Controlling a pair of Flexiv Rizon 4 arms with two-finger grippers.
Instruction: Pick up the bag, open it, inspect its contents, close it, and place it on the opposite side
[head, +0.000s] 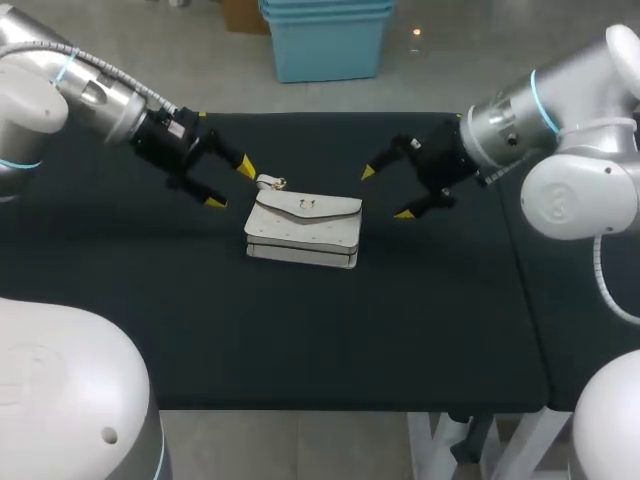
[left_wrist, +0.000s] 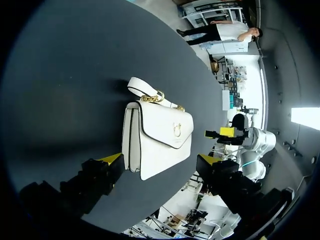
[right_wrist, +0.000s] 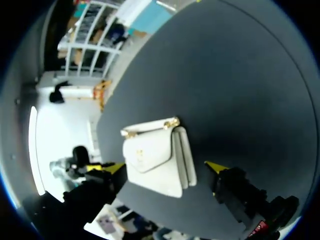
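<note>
A small white bag (head: 304, 229) with a flap, a gold clasp and a gold chain strap lies flat in the middle of the black table (head: 300, 330). Its flap is closed. My left gripper (head: 230, 185) hovers just left of the bag's strap end, open, with nothing between its fingers. My right gripper (head: 386, 193) hangs to the bag's right, also open and empty. In the left wrist view the bag (left_wrist: 157, 137) lies ahead of the open gripper (left_wrist: 159, 160). From the right wrist, the bag (right_wrist: 157, 157) shows between and ahead of that gripper (right_wrist: 165, 166).
The black cloth covers the whole table, with nothing else on it besides the bag. Its front edge (head: 300, 408) runs across near me and its right edge (head: 520, 260) passes under my right arm.
</note>
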